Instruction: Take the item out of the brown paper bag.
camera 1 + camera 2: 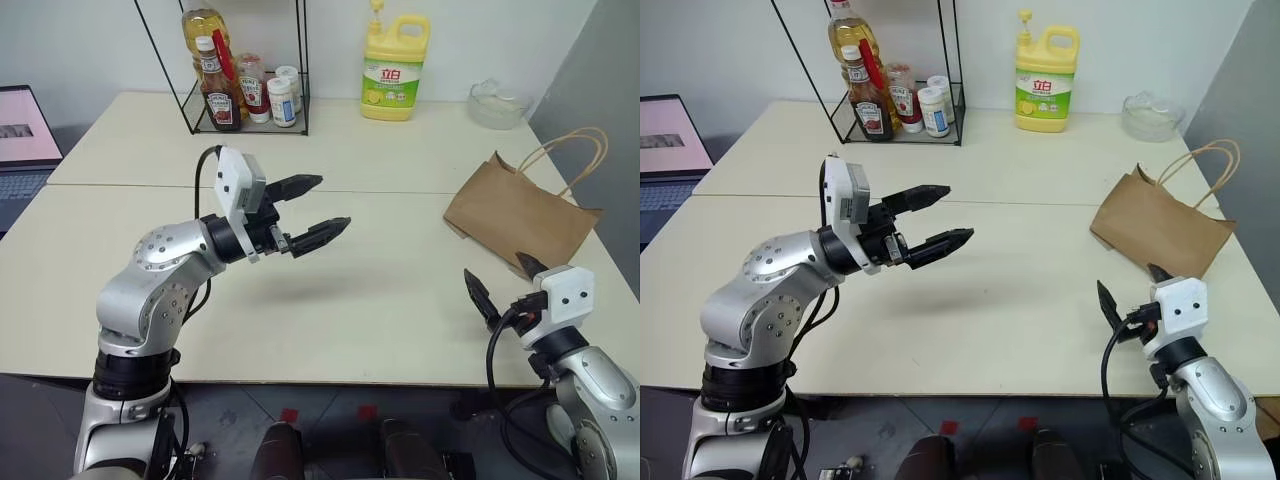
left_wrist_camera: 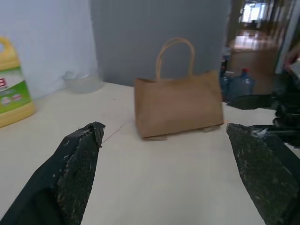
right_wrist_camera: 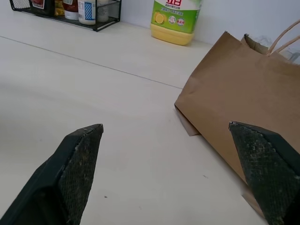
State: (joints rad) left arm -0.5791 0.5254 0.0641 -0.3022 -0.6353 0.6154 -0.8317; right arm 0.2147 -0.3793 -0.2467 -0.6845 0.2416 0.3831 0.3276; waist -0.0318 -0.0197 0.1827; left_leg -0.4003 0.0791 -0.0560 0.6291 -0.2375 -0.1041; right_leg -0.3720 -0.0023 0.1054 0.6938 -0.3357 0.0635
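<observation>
**Both grippers spread and empty, bag standing upright on the table**

While the left gripper (image 1: pixel 315 208) hangs above the middle of the table (image 1: pixel 380 300) with its two black fingers spread wide and nothing between them, it points across toward the brown paper bag (image 1: pixel 520 215). The right gripper (image 1: pixel 505 283) sits low near the table's front edge, its fingers just as wide apart and equally empty, aimed at the same bag, which stands just beyond it. The bag stands upright near the table's right edge, its loop handles (image 1: pixel 575 150) at the top. The item cannot be seen, so whether it lies inside the bag cannot be told. Farther back stand a yellow detergent jug (image 1: pixel 395 70), a clear glass bowl (image 1: pixel 495 103) and a wire rack (image 1: pixel 245 95) holding sauce bottles. A laptop (image 1: pixel 25 140) sits at the far left.
</observation>
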